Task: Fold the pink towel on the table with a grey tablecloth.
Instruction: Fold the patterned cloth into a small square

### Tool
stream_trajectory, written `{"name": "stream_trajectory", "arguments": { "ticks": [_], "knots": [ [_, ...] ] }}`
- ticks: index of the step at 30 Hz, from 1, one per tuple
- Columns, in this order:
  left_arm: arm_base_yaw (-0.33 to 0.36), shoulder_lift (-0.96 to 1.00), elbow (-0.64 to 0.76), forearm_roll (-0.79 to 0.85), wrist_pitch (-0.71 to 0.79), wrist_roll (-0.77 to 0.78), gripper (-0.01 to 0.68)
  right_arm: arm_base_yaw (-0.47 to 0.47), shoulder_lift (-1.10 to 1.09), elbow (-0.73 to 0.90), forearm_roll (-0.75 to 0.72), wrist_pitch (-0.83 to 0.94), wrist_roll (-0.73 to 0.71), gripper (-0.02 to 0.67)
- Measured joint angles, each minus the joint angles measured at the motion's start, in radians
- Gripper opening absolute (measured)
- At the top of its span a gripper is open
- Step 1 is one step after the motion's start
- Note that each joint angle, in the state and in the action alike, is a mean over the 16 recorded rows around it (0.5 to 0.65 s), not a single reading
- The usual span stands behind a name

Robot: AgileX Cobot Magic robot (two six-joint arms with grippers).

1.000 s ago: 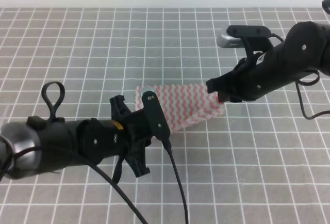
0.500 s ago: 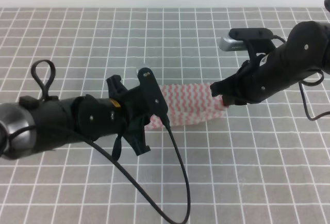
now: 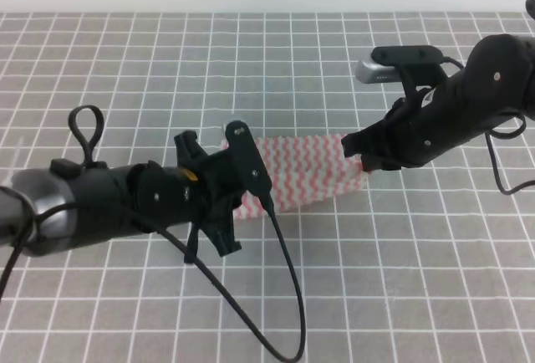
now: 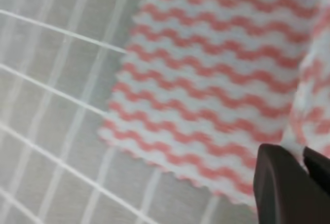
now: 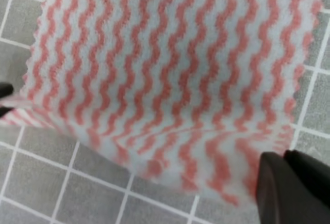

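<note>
The pink towel (image 3: pixel 303 171) stretches as a folded band between both grippers, low over the table with a grey tablecloth (image 3: pixel 334 62). My left gripper (image 3: pixel 244 199) is shut on the towel's left end, mostly hidden behind its wrist camera mount. In the left wrist view its fingers (image 4: pixel 281 182) pinch the towel (image 4: pixel 216 79) at the lower right, with an upper layer draping over a lower one. My right gripper (image 3: pixel 361 161) is shut on the right end. In the right wrist view its fingers (image 5: pixel 289 182) clamp the towel's (image 5: pixel 170 69) near corner.
The white-lined grey cloth (image 4: pixel 51 105) (image 5: pixel 51 182) surrounds the towel on every side. A black cable (image 3: pixel 284 288) loops from the left arm down across the front of the table. The right arm's cable (image 3: pixel 501 181) hangs at the right edge.
The left gripper carried the towel's left end back and slightly left, then settled a bit lower. The towel's slanting front edge now runs straighter. The right gripper has barely shifted.
</note>
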Motion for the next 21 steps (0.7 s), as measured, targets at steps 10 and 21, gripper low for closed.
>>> {"name": "stream_trajectory", "arguments": {
  "ticks": [10,21],
  "knots": [
    [0.0,0.051,-0.054,0.0,-0.023,0.007,-0.003,0.0,0.005,0.0,-0.006,-0.04,0.0,-0.016],
    [0.014,0.088,-0.094,-0.014,-0.03,0.007,-0.003,0.0,0.04,-0.002,-0.011,-0.084,0.0,-0.016]
  ]
}}
